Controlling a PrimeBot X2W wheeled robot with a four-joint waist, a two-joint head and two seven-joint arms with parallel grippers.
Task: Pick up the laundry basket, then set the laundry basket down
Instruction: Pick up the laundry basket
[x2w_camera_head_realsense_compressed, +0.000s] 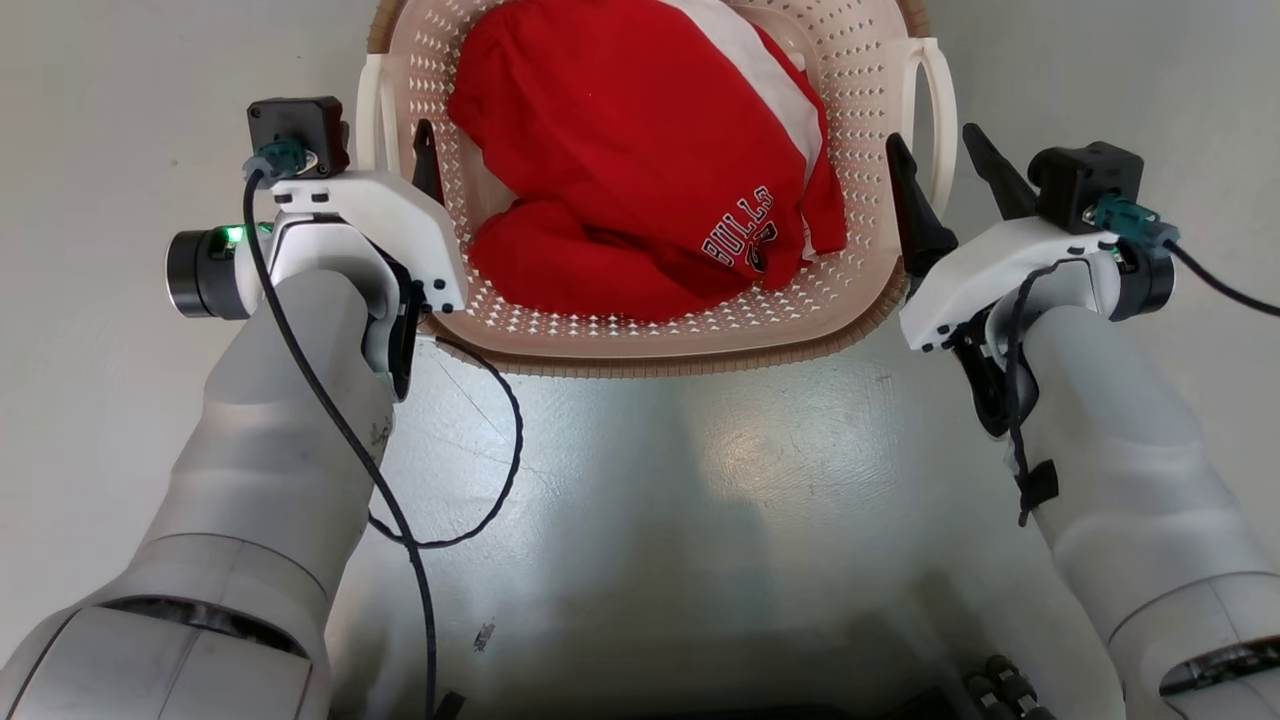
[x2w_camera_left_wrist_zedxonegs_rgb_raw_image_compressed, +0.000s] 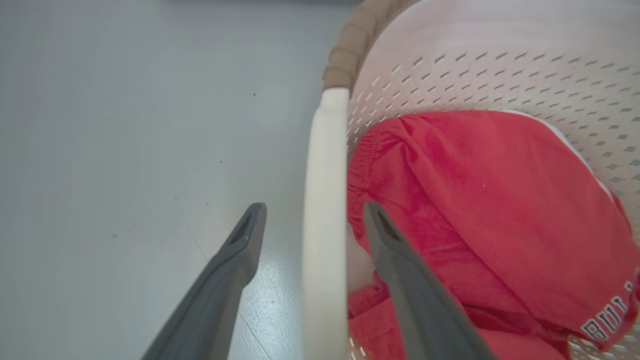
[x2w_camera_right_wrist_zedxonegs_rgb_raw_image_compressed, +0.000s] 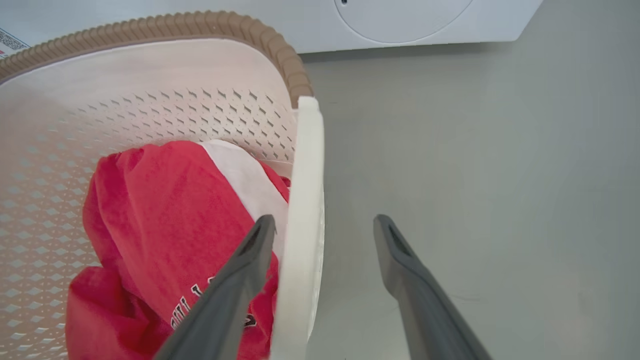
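The laundry basket (x2w_camera_head_realsense_compressed: 690, 348) stands on the floor straight ahead, cream-white and perforated with a brown woven-look rim. A red and white garment (x2w_camera_head_realsense_compressed: 640, 150) lies inside it. My left gripper (x2w_camera_head_realsense_compressed: 392, 140) is open, its fingers astride the basket's left white loop handle (x2w_camera_left_wrist_zedxonegs_rgb_raw_image_compressed: 325, 170): one finger outside over the floor, the other inside over the garment. My right gripper (x2w_camera_head_realsense_compressed: 933, 138) is open too and straddles the right loop handle (x2w_camera_right_wrist_zedxonegs_rgb_raw_image_compressed: 306, 165) the same way. Neither pair of fingers presses on its handle.
The pale grey floor (x2w_camera_head_realsense_compressed: 700, 500) runs all round the basket. A white washing machine front (x2w_camera_right_wrist_zedxonegs_rgb_raw_image_compressed: 400, 20) stands just beyond the basket's far rim. A loose black cable (x2w_camera_head_realsense_compressed: 500, 450) hangs from my left wrist.
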